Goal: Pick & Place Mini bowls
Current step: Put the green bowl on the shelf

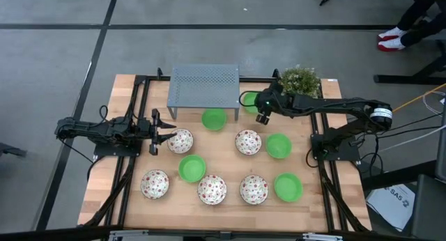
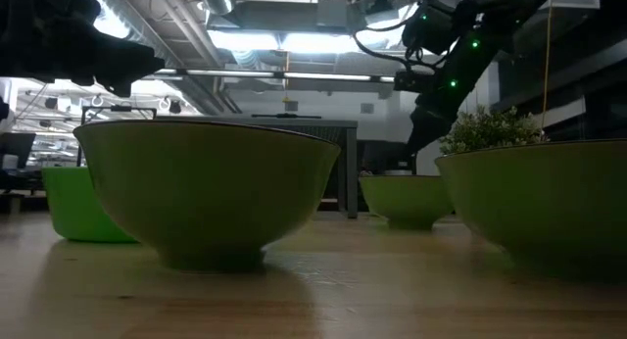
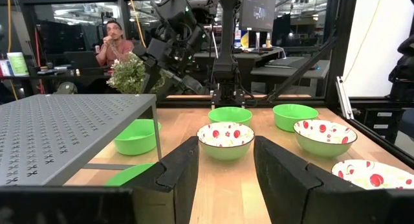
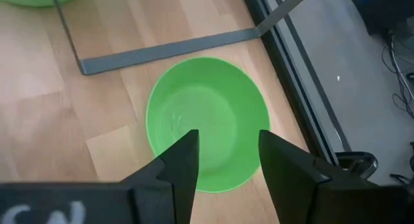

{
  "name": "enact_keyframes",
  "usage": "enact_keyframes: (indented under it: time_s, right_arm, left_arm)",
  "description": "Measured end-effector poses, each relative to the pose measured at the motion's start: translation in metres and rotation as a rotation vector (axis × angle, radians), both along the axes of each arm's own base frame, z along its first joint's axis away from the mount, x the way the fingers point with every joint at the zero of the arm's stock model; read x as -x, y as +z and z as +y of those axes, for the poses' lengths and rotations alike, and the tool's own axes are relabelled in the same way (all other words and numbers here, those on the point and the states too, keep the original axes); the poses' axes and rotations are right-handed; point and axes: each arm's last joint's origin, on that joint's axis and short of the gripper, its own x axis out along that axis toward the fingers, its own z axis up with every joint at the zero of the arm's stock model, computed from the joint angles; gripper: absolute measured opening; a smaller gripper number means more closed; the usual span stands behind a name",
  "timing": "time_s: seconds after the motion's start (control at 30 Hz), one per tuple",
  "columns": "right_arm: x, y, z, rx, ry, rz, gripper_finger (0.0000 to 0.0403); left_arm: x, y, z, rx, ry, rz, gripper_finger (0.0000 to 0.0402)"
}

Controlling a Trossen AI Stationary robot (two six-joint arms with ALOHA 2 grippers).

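Note:
Several mini bowls stand on their bases on the wooden table (image 1: 230, 164), some plain green, some white with red-and-green speckles. One green bowl (image 4: 207, 117) stands by the right leg of the grey shelf (image 1: 203, 86). My right gripper (image 4: 226, 153) hangs open above it, slanting down, with its fingers clear of the bowl; in the high view the gripper (image 1: 262, 118) covers part of that bowl (image 1: 246, 99). My left gripper (image 1: 155, 133) waits open and level at the table's left, facing a speckled bowl (image 1: 180, 140).
A small bushy plant (image 1: 300, 79) stands at the far right corner, close behind my right arm. A green bowl (image 1: 214, 118) sits at the shelf's front edge. Black frame rails (image 1: 136, 122) run along both sides of the table. A person (image 3: 113, 43) sits in the room beyond.

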Motion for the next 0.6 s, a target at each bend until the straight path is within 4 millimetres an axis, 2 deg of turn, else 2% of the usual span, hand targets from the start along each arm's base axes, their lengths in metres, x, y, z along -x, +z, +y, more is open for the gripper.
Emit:
enact_keyframes:
  time_s: [0.47,0.6]
  right_arm:
    - [-0.005,-0.003,0.007,-0.097,0.115,-0.021,0.0159]
    - [-0.001,-0.019,0.008,-0.096,0.122,-0.039,0.0159]
  left_arm:
    - [0.000,0.000,0.000,0.000,0.000,0.000,0.0143]
    - [0.000,0.000,0.000,0.000,0.000,0.000,0.0143]
